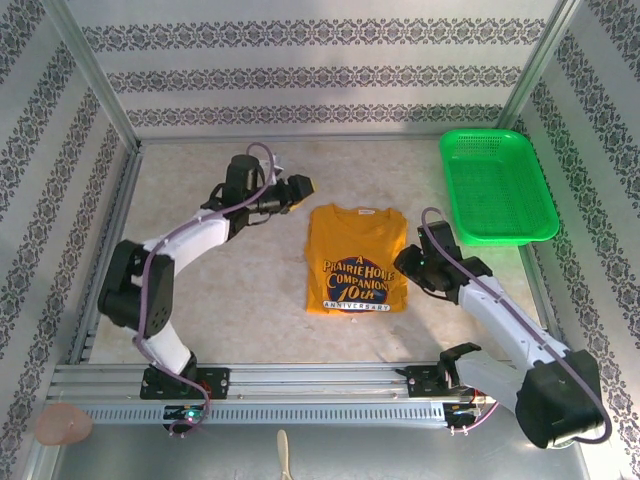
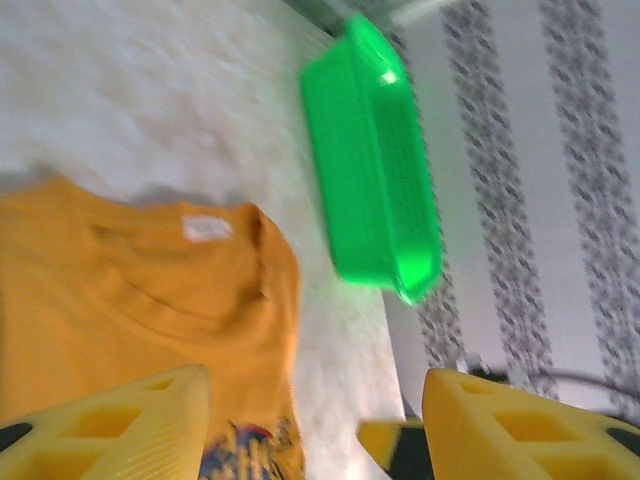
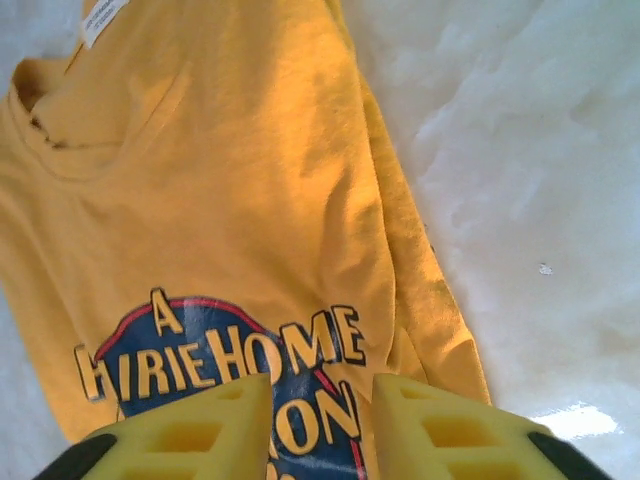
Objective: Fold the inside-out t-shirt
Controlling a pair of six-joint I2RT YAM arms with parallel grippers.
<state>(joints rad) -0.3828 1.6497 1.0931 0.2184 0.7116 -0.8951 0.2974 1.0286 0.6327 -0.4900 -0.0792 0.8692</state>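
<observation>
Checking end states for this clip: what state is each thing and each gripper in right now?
t-shirt: flat on the table, sides folded in, print and label facing up.
green basket: upright, empty.
left gripper: open, holding nothing, near the collar end.
right gripper: jaws narrowly apart, nothing between them, at the shirt's basket-side edge.
</observation>
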